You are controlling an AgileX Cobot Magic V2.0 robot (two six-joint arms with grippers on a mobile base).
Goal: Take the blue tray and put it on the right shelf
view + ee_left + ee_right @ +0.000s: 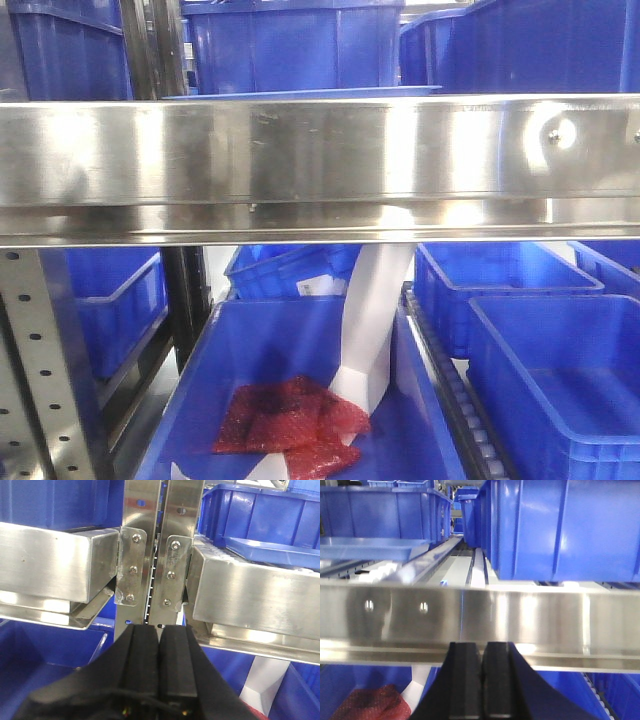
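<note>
Light-blue tray [370, 547] resting on the steel right shelf [320, 165], both grippers empty

Its pale rim shows above the brushed front rail, in front of darker blue bins [300, 45]; left gripper [159, 645] sits before the rack's bolted uprights [150, 545] with jaws pressed together, right gripper [482, 655] likewise closed just below the rail; red mesh bag [290, 420] lies in a lower bin; no legible writing anywhere
</note>
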